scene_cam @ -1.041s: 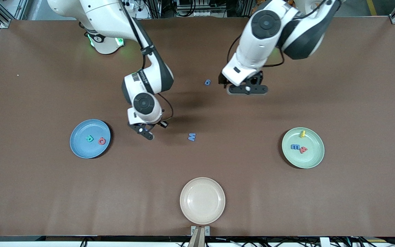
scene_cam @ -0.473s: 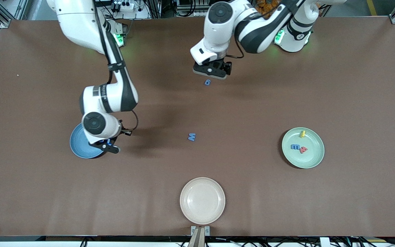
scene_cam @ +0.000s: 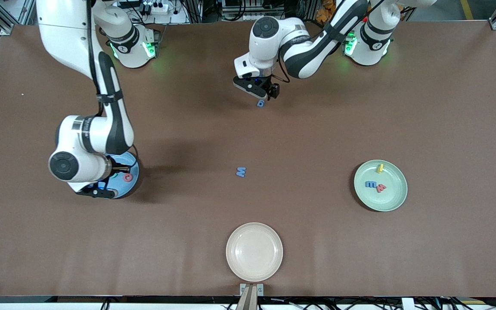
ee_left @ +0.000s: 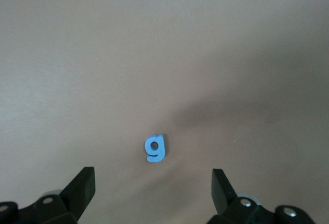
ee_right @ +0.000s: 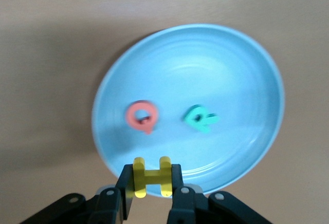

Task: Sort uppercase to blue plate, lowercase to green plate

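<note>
Right wrist view: the right gripper (ee_right: 148, 183) has its two fingers closed on a yellow H (ee_right: 150, 177), pinching the letter from both sides. It hangs over the edge of the blue plate (ee_right: 257, 131). Just ahead of the fingertips, inside that plate, lie a red Q (ee_right: 142, 117) and a teal-green R (ee_right: 200, 118), close to each other but not touching.

From the front view, the right gripper (scene_cam: 97, 190) sits over the blue plate (scene_cam: 131, 183) toward the right arm's end of the table, with most of the plate hidden under the wrist.

The left gripper (ee_left: 153, 188) has its fingers spread wide with nothing between them. It hovers low over a blue g (ee_left: 155, 148), which lies flat on the brown table (ee_left: 164, 39) just ahead of the gap between the fingers.

A blue M (scene_cam: 241, 172) lies alone on the table, well apart from both grippers. The green plate (scene_cam: 396, 196), toward the left arm's end of the table, holds a yellow i (scene_cam: 379, 168), a blue three-pronged letter (scene_cam: 370, 184) and a red w (scene_cam: 381, 187); the last two are touching. A cream plate (scene_cam: 254, 252) sits closest to the front camera.
</note>
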